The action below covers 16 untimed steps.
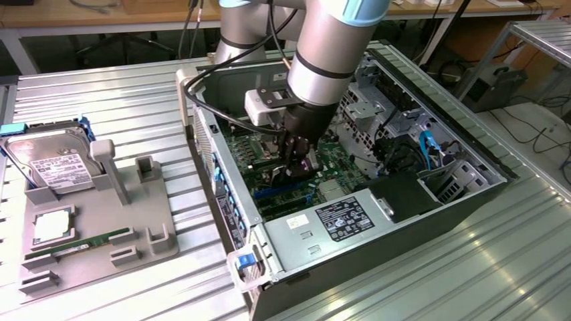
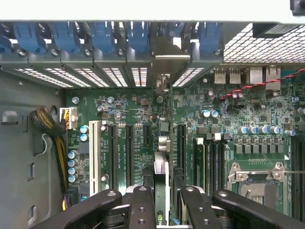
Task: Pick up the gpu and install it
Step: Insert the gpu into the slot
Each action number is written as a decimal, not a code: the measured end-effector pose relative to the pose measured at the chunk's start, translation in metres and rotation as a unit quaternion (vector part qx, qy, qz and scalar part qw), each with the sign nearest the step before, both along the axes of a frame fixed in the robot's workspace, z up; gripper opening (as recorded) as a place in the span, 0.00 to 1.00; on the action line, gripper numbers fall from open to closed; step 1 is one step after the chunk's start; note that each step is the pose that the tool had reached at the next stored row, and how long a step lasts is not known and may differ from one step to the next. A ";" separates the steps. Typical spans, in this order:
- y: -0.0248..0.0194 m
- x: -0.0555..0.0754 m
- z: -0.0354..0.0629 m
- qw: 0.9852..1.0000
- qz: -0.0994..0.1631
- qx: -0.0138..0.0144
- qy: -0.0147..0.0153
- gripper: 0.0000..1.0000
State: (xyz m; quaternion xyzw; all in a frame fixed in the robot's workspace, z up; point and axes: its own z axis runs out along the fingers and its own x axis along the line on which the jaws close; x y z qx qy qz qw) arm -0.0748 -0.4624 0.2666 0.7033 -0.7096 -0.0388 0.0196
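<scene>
Black 2-fingered gripper (image 2: 162, 202) over green motherboard (image 2: 238, 143), fingers (image 2: 140, 207) closed on thin dark gpu card (image 2: 163, 157) held edge-on. Card's silver metal bracket (image 2: 164, 64) reaches grey case rear wall among blue plastic slot clips (image 2: 102, 36). Card stands between black expansion slots (image 2: 128, 152) of motherboard; whether seated, cannot tell. White slot (image 2: 94, 150) beside black ones. Yellow-black cable bundle (image 2: 47, 126) beyond white slot. Silver square CPU socket (image 2: 257, 179) on card's other side.
</scene>
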 end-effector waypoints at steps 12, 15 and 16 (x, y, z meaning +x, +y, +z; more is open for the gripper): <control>0.0010 -0.004 -0.0046 1.000 -0.010 -0.001 0.000 0.26; 0.0009 -0.005 -0.0065 1.000 -0.010 -0.002 0.000 0.26; 0.0009 -0.005 -0.0074 1.000 -0.011 -0.002 0.000 0.26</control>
